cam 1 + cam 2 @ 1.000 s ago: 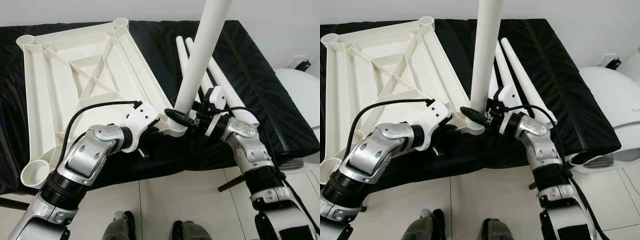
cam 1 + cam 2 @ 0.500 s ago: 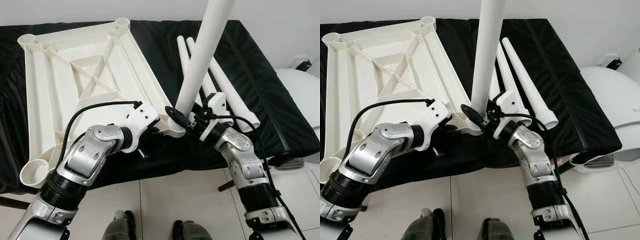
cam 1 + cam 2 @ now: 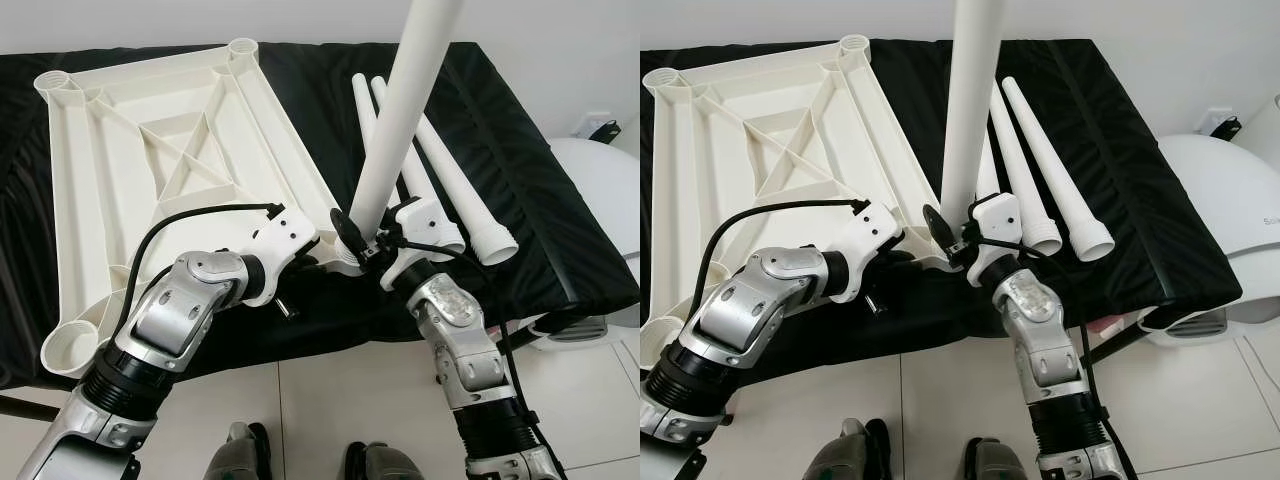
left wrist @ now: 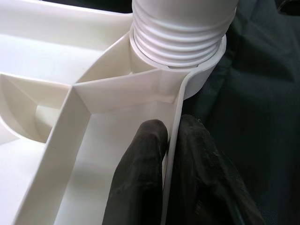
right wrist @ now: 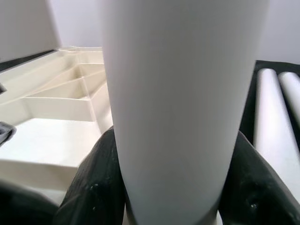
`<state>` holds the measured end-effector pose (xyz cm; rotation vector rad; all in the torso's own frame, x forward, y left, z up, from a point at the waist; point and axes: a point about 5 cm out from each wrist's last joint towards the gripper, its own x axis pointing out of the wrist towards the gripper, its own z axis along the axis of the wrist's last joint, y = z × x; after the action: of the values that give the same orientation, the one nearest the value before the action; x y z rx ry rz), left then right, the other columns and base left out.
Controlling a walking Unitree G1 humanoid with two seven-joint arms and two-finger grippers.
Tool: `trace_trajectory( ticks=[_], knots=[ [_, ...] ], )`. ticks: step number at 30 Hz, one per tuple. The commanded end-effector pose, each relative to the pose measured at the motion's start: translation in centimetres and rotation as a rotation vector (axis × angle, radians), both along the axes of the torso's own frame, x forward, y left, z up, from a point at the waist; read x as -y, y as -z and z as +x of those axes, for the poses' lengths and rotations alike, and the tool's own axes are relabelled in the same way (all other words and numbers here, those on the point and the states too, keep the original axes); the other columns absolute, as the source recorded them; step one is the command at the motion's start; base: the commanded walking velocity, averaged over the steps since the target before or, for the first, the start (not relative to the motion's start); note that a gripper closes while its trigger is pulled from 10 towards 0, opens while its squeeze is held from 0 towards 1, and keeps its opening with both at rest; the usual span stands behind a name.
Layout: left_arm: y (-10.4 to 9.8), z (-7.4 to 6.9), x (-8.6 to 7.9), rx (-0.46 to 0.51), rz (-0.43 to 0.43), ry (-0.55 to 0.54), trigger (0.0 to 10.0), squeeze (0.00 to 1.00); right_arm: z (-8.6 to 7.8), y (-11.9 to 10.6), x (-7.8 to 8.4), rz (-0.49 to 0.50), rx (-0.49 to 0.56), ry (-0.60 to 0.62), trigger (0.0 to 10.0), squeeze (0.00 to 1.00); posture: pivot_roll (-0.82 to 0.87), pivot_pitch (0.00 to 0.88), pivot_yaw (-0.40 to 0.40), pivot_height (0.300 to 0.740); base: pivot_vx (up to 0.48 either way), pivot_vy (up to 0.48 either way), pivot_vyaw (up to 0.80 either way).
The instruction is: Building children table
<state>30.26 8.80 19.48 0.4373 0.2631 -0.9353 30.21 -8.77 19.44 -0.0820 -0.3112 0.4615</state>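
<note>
In corner socket (image 4: 187,70), upright leg (image 3: 970,110)

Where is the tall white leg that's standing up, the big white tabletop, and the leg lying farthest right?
standing leg (image 3: 970,90), right eye view, middle of its shaft
tabletop (image 3: 110,190), left eye view, a flat panel between ribs
lying leg (image 3: 1055,180), right eye view, middle of its shaft

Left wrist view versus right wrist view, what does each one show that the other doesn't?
The left wrist view alone shows the threaded end of the leg sitting in the corner socket, and the left gripper pinching the tabletop's rim. The right wrist view alone shows the right gripper clamped round the leg's smooth shaft, with spare legs lying beside. Both show the ribbed underside of the tabletop.
</note>
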Motion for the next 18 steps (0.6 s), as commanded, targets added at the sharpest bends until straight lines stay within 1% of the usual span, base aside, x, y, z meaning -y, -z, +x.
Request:
trace_trajectory(
  ticks=[1,2,4,5,7,8,9,10,13,16,18],
  knots=[
    [-1.0,0.4,-0.8,0.05,-0.009,-0.053,10.0,0.0,0.3,2.6,1.5,-0.041,-0.124,0.149,0.0,0.0,-0.03,0.2,-0.01,0.74,0.0,0.0,0.0],
    [-1.0,0.4,-0.8,0.05,-0.009,-0.053,10.0,0.0,0.3,2.6,1.5,-0.041,-0.124,0.149,0.0,0.0,-0.03,0.2,-0.01,0.74,0.0,0.0,0.0],
    [-1.0,0.5,-0.8,0.051,-0.009,-0.053,10.0,0.0,0.0,2.8,0.8,0.001,-0.141,0.187,0.0,0.0,-0.03,0.201,-0.009,0.74,0.0,0.0,0.0],
    [-1.0,0.5,-0.8,0.051,-0.009,-0.053,10.0,0.0,0.0,2.8,0.8,0.001,-0.141,0.187,0.0,0.0,-0.03,0.201,-0.009,0.74,0.0,0.0,0.0],
    [-1.1,0.5,-0.8,0.052,-0.009,-0.054,10.0,0.0,-0.3,3.0,0.2,0.034,-0.148,0.218,0.0,0.0,-0.03,0.201,-0.01,0.74,0.0,0.0,0.0],
    [-1.1,0.5,-0.8,0.052,-0.009,-0.054,10.0,0.0,-0.3,3.0,0.2,0.034,-0.148,0.218,0.0,0.0,-0.03,0.201,-0.01,0.74,0.0,0.0,0.0],
    [-1.1,0.5,-0.8,0.052,-0.009,-0.054,10.0,0.0,-0.6,3.2,-0.3,0.05,-0.158,0.231,0.0,0.0,-0.03,0.201,-0.01,0.74,0.0,0.0,0.0],
    [-1.1,0.5,-0.8,0.052,-0.009,-0.054,10.0,0.0,-0.6,3.2,-0.3,0.05,-0.158,0.231,0.0,0.0,-0.03,0.201,-0.01,0.74,0.0,0.0,0.0],
    [-1.1,0.5,-0.8,0.052,-0.01,-0.055,10.0,0.0,-1.2,3.4,-1.1,0.085,-0.145,0.294,0.0,0.0,-0.02,0.202,-0.01,0.74,0.0,0.0,0.0],
    [-1.1,0.4,-0.8,0.051,-0.008,-0.055,10.0,0.0,-1.5,3.7,-1.2,0.107,-0.166,0.382,0.0,0.0,-0.02,0.199,-0.011,0.74,0.0,0.0,0.0],
    [-1.1,0.4,-0.8,0.051,-0.008,-0.054,10.0,0.0,-1.5,3.7,-1.0,0.116,-0.162,0.406,0.0,0.0,-0.02,0.198,-0.01,0.74,0.0,0.0,0.0]
  ],
)
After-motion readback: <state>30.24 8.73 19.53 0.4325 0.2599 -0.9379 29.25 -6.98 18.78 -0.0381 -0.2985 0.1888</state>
